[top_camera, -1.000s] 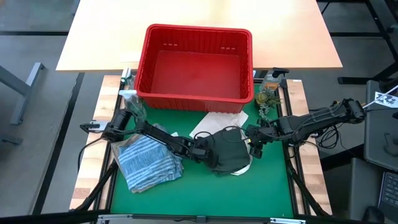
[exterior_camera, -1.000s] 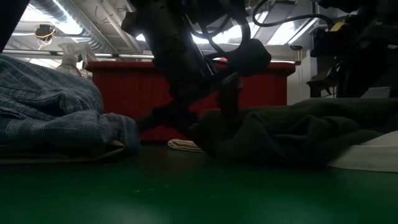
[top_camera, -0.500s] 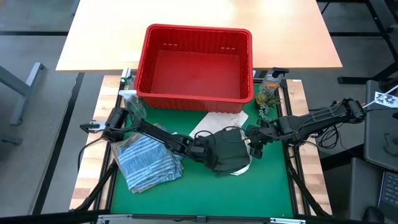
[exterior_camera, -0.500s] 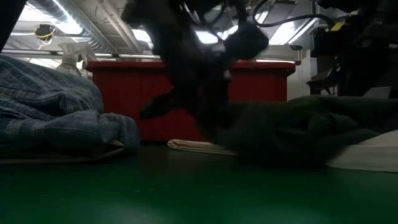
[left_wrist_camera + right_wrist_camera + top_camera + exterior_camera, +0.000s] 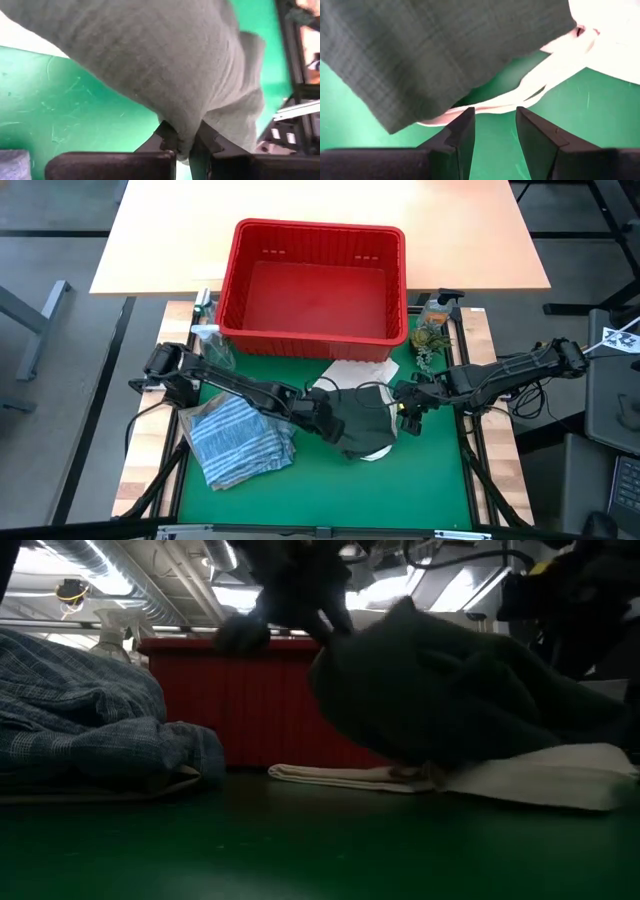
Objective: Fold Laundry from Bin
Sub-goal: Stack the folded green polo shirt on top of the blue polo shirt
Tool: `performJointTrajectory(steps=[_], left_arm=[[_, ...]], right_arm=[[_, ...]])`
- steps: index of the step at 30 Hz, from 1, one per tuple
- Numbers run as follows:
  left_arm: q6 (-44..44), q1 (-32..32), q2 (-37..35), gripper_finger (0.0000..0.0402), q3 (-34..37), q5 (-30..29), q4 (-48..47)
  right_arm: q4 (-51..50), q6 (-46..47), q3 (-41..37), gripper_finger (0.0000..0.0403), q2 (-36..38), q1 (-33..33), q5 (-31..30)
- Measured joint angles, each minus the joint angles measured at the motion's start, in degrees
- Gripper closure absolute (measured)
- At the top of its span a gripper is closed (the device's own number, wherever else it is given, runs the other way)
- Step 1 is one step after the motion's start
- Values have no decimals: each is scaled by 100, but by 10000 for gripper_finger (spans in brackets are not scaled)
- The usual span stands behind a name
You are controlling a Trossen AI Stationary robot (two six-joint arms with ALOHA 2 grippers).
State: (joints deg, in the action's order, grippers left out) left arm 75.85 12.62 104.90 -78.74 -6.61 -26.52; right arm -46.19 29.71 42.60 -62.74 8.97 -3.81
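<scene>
From above, your left gripper [image 5: 322,418] sits clamped on the dark green garment [image 5: 365,420] mid-mat, near the empty red bin [image 5: 312,280]; the right gripper [image 5: 405,406] waits beside it, fingers apart. At table level the garment [image 5: 450,690] hangs lifted over a white cloth [image 5: 540,778].

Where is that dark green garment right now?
In the high view the dark green garment sits mid-table on the green mat, just in front of the red bin, pinched and lifted by the left gripper.

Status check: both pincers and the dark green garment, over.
Left pincer shut on dark green garment, lifting its edge. Right pincer open beside it, empty. White tote bag underneath.
</scene>
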Motion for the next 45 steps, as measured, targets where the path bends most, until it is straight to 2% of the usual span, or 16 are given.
performJointTrajectory(steps=[10, 18, 34, 39, 45], left_arm=[[4, -188, -682, 389, -2, -5, -55], [44, -339, -1117, 389, -4, -7, -138], [-149, -713, -1850, 389, -7, 164, -192], [-389, -858, -2214, 389, -9, 179, -683], [-407, -905, -2693, 389, -9, 159, -1554]], right_arm=[[434, 6, 104, 260, 0, 1, -1], [692, 356, 100, 260, 0, 4, 45], [717, 809, 91, 260, 0, 6, 175], [777, 953, 91, 260, 0, 137, 234], [1392, 1088, 89, 260, -16, 554, 140]])
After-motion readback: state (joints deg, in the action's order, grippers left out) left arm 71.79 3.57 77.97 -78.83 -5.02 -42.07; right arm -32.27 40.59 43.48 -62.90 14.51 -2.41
